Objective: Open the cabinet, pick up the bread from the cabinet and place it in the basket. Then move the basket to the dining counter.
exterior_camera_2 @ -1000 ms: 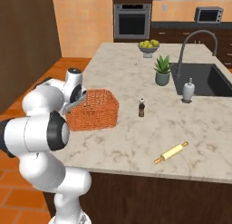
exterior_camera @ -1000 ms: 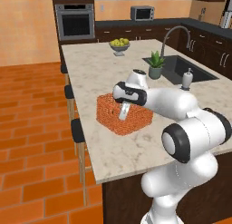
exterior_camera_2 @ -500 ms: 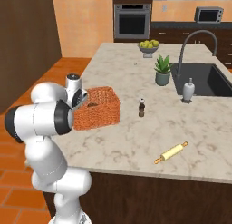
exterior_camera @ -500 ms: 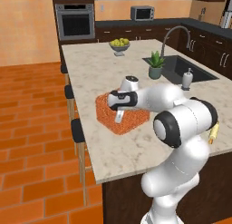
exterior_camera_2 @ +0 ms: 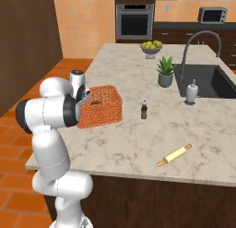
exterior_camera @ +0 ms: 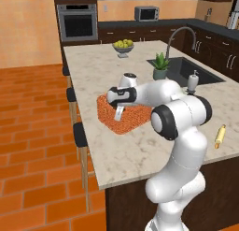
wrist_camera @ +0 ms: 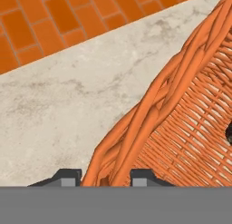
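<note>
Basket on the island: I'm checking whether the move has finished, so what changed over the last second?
The arm stayed reaching forward over the basket, shifting only slightly. The tool straddles the basket rim, one tip on each side, on the dining counter. The basket appears barely moved. Rolling pin, bottle, plant and fruit bowl stayed put.

The basket (exterior_camera: 122,115) sits on the dining counter (exterior_camera: 116,155), close to the counter's left edge, and the gripper (exterior_camera: 118,114) reaches down over the basket's left part, its fingers pointing into it. Beyond the basket stands a potted plant (exterior_camera: 160,67) just beside the sink (exterior_camera: 186,71), with a bowl of fruit (exterior_camera: 123,47) further back. A soap bottle (exterior_camera: 191,81) stands right of the basket by the sink, and a rolling pin (exterior_camera: 220,136) lies well apart near the counter's right end.
</note>
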### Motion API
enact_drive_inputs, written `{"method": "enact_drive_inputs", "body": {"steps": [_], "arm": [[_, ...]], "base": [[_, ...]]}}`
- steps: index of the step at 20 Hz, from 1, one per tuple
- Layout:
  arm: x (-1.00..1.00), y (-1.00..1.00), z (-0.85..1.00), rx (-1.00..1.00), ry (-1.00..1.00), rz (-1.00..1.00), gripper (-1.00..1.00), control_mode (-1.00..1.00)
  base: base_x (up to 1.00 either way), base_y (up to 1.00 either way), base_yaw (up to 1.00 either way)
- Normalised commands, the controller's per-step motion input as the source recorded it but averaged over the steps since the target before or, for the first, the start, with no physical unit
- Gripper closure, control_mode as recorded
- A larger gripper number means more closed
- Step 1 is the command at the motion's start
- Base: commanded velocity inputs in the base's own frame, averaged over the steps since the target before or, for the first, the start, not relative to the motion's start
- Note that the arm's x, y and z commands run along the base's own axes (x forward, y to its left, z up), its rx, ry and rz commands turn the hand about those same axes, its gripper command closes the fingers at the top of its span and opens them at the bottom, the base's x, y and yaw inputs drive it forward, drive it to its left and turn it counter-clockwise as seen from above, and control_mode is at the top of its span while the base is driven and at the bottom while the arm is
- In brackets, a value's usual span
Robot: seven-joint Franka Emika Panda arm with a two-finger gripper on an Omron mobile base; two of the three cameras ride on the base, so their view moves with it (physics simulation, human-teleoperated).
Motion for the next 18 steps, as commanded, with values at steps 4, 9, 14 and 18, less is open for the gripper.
{"method": "enact_drive_inputs", "body": {"steps": [4,9,14,18], "arm": [[0.04,-0.21,-0.63,0.00,0.03,-0.01,-1.00,-1.00],[-0.12,-0.08,0.09,0.00,0.00,-0.11,-1.00,-1.00],[-0.46,-0.10,0.47,0.00,-0.02,-0.13,-1.00,-1.00],[-1.00,-0.29,0.37,0.00,-0.12,-0.09,-1.00,-1.00]], "base": [[0.00,0.00,0.00],[0.00,0.00,0.00],[0.00,0.00,0.00],[0.00,0.00,0.00]]}}
